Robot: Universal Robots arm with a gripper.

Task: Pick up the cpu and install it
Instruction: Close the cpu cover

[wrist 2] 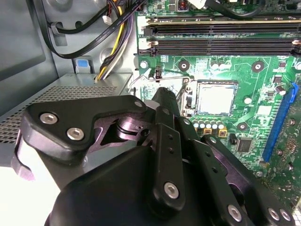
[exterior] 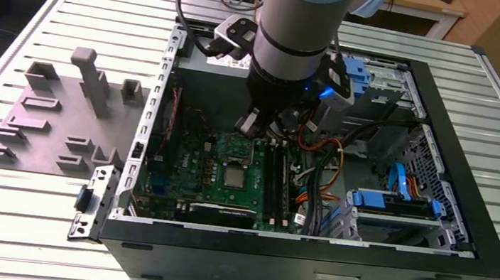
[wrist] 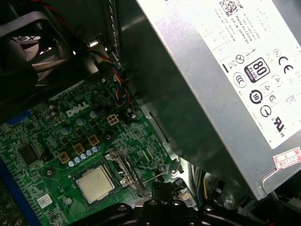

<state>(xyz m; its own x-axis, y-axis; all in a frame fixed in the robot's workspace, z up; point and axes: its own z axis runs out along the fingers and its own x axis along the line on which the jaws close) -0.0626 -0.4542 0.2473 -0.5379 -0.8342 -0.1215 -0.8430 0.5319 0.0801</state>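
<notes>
Small square silver-topped cpu (wrist: 95, 182) already sitting flat in the socket on the green motherboard (wrist: 51, 141), lower left of first wrist view. Black gripper (wrist 2: 164, 101) hovering just beside it. Fully shut, nothing visibly held.

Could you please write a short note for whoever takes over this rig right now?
Gripper: inside the open computer case, low over the motherboard, nothing seen in it; it is shut.
Cpu: lying flat in its socket on the motherboard, beside the gripper tip in both wrist views.
Done: cpu appears seated.
Left: the wire latch lever beside the socket looks raised, not closed.
</notes>
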